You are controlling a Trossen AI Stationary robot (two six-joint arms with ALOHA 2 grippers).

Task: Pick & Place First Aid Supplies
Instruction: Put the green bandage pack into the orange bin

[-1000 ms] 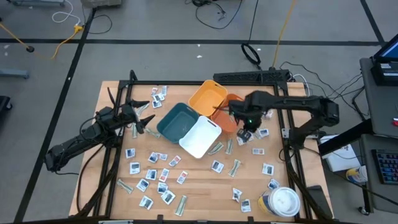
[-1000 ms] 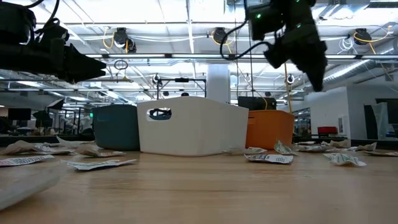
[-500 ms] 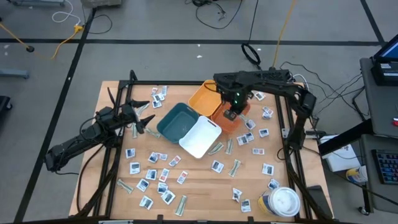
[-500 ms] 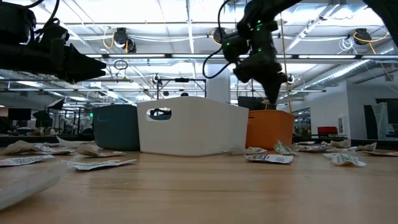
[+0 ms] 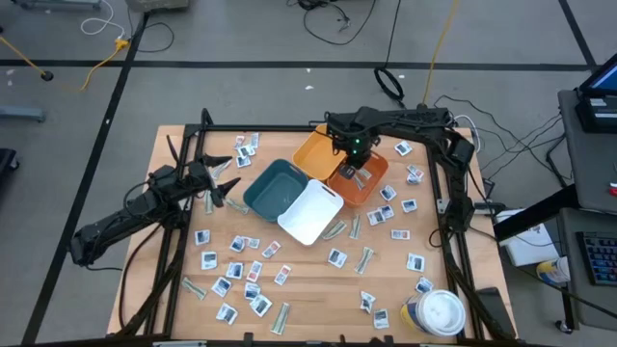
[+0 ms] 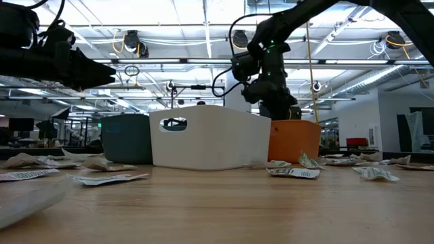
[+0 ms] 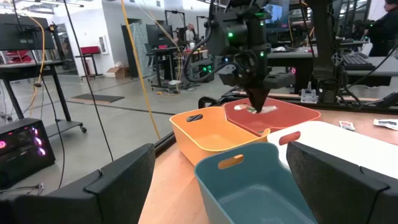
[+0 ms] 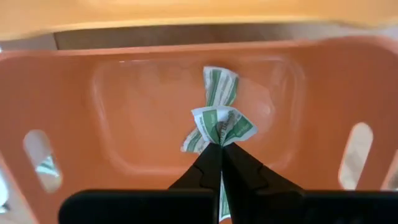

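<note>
Orange bin [image 8: 186, 124] sits mid-frame under the right gripper [image 8: 219, 163], pinching a crumpled green-white packet [image 8: 219, 121] for dropping in; left gripper [image 5: 217, 180] waits wide open, left of frame.

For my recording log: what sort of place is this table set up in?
Most likely a robotics lab or open workshop: exposed ceiling pipes and strip lights, floor cables running past the wooden table, and workbenches with monitors behind the arms.

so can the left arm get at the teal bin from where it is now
Probably yes: the left tool hangs open just beside the teal bin, with nothing between them; the right tool is over the orange bin.
</note>
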